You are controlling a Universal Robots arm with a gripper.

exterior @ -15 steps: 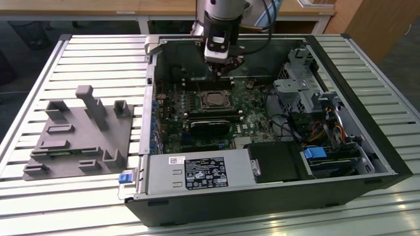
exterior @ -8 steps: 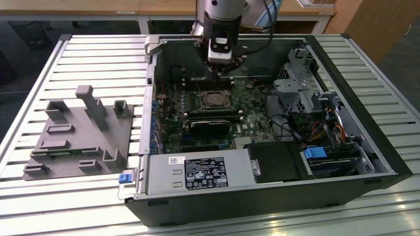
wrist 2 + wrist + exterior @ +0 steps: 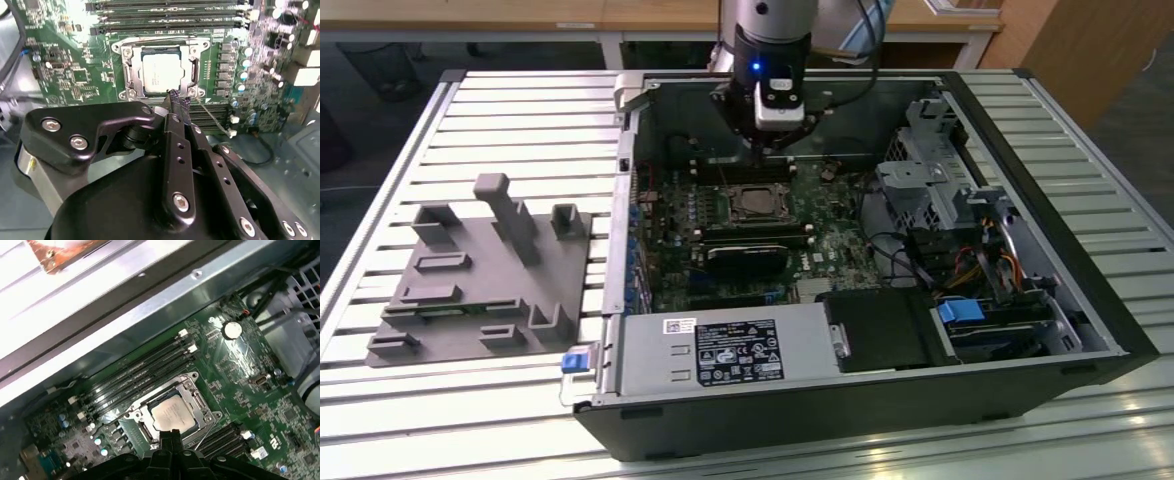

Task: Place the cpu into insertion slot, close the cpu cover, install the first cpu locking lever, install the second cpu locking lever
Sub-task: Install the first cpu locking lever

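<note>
Black two-fingered claw (image 3: pixel 175 98) pinched shut, tips pressed together, just beside one corner of thin square silvery metal cpu cover (image 3: pixel 129 70). Small flat square cpu with pale silvery-grey top (image 3: pixel 161 72) just past the tips, seated in square black insertion slot (image 3: pixel 160 50) on green circuit board (image 3: pixel 75 75), framed by the cover's window. Faint print on the chip, too small to make out. In the exterior view, grey arm (image 3: pixel 767 25) reaching straight down into open black computer case (image 3: pixel 1067 300).
</note>
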